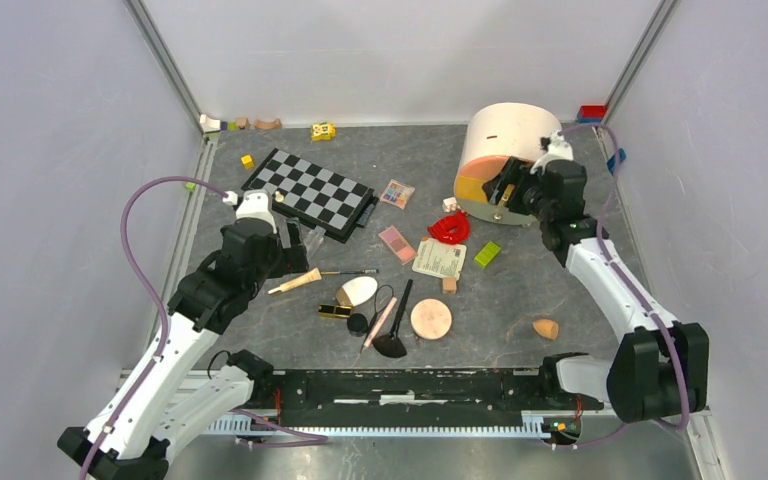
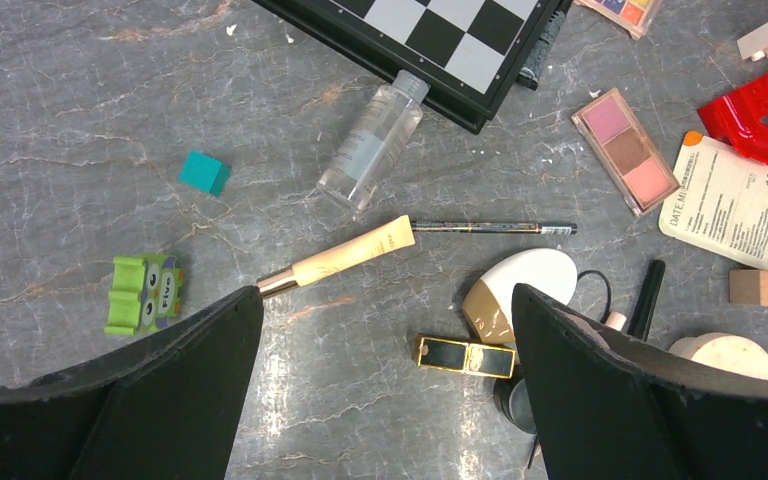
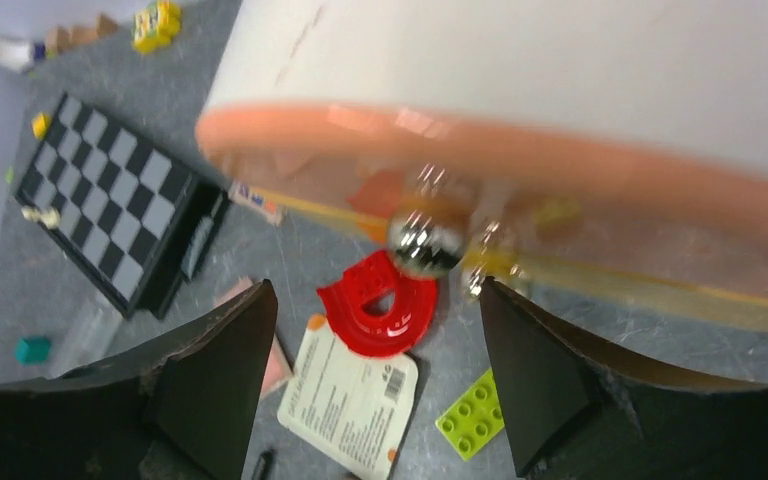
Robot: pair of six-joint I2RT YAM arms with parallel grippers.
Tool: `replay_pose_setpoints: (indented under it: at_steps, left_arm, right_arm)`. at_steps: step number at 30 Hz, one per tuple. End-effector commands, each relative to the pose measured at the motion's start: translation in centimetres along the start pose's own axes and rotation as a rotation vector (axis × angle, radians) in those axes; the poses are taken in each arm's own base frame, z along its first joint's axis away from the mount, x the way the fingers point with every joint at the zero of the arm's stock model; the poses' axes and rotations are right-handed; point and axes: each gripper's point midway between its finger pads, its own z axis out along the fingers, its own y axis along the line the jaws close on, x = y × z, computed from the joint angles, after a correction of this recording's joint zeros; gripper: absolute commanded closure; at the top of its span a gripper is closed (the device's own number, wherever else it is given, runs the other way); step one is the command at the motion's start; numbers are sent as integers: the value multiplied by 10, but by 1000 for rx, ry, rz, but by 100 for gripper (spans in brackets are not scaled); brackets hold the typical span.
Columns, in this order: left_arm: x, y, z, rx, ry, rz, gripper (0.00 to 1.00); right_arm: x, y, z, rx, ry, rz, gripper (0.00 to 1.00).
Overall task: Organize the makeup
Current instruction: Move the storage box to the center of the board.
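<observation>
The makeup lies loose mid-table: a beige tube (image 2: 345,254), a pencil (image 2: 492,228), a white oval (image 2: 526,280), a black-gold tube (image 2: 465,356), a pink palette (image 2: 625,150), a multicolour palette (image 1: 396,193), a round peach compact (image 1: 431,319), a black-handled brush (image 1: 397,325), a pink stick (image 1: 380,320) and an orange sponge (image 1: 546,328). My left gripper (image 2: 388,292) hangs open above the beige tube and black-gold tube, holding nothing. My right gripper (image 3: 375,292) is open, close to the metal knob (image 3: 425,245) of a round white and peach case (image 1: 505,145).
A chessboard (image 1: 310,192) lies at the back left with a clear bottle (image 2: 372,143) at its edge. A red curved piece (image 3: 378,303), a printed sachet (image 3: 348,396), a green brick (image 3: 472,413) and small blocks (image 2: 204,172) are scattered about. Toys line the back wall (image 1: 322,131).
</observation>
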Motion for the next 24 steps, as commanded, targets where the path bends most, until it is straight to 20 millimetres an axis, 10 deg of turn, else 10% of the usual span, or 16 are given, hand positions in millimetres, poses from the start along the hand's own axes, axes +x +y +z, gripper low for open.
replay_pose_setpoints:
  at_steps: [1,14,24]
  left_arm:
    - [-8,-4,0,18,-26,-3,0]
    - [-7,-6,1,25,-15,2,0]
    - [-6,-6,2,24,-14,4,0]
  right_arm:
    - [18,5,-5,0,-32,-95,18]
    - [91,-39,7,70,-77,-122,20]
    - [80,-50,23,118,-170,-78,30]
